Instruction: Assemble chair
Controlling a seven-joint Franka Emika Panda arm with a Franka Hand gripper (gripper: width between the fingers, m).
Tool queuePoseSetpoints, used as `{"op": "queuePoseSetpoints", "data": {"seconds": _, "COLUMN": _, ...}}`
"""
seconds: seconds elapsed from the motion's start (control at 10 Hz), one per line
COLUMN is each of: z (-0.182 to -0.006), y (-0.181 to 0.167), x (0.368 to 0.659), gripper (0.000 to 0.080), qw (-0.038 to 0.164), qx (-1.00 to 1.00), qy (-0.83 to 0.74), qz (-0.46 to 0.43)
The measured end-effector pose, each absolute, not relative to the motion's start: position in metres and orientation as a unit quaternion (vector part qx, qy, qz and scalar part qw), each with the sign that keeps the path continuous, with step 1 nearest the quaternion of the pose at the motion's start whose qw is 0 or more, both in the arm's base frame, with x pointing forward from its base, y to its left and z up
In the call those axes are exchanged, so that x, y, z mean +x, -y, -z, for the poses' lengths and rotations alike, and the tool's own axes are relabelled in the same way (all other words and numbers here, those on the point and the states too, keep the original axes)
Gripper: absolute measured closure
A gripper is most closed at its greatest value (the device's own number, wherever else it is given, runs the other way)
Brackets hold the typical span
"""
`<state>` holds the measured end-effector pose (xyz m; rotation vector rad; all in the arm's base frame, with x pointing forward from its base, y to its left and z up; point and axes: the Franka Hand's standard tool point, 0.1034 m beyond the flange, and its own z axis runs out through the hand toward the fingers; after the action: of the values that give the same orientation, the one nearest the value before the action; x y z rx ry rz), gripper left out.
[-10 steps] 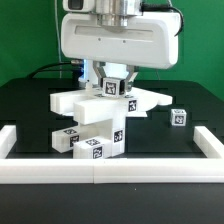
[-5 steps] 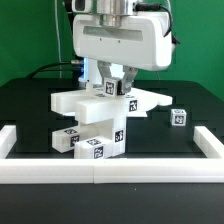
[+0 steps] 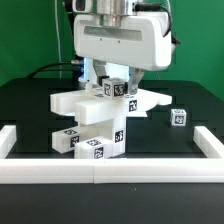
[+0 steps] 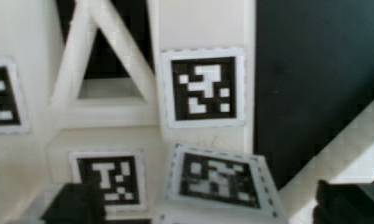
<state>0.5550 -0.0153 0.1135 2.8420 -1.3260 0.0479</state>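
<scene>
Across the white chair pieces [image 3: 85, 103] sit black-and-white square tags [image 4: 205, 88].

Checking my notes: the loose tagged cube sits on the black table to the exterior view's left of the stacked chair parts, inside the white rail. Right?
Wrong side. The exterior view shows the loose cube on the black table to that view's right of the stacked chair parts, inside the white rail.

Green backdrop [image 3: 20, 40] behind black tabletop [image 3: 25, 110]
</scene>
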Motion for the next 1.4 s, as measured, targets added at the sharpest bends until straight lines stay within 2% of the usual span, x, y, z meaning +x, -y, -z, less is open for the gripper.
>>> {"op": "queuePoseSetpoints", "data": {"seconds": 0.1, "z": -0.1136, "y": 0.0153, "x": 0.555, "gripper": 0.016, "qw": 0.003, "qx": 0.92, "qy": 0.393, "qz": -0.015}}
{"op": "queuePoseSetpoints", "data": {"seconds": 0.7, "z": -0.1139, "y": 0.0171, "x": 0.5549, "gripper": 0.0151, "qw": 0.009, "qx": 0.993, "qy": 0.115, "qz": -0.015}}
{"op": "queuePoseSetpoints", "data": {"seconds": 1.4, "z": -0.1141, "y": 0.0201, "x": 0.555, "gripper": 0.0151, "qw": 0.013, "qx": 0.996, "qy": -0.092, "qz": -0.013}}
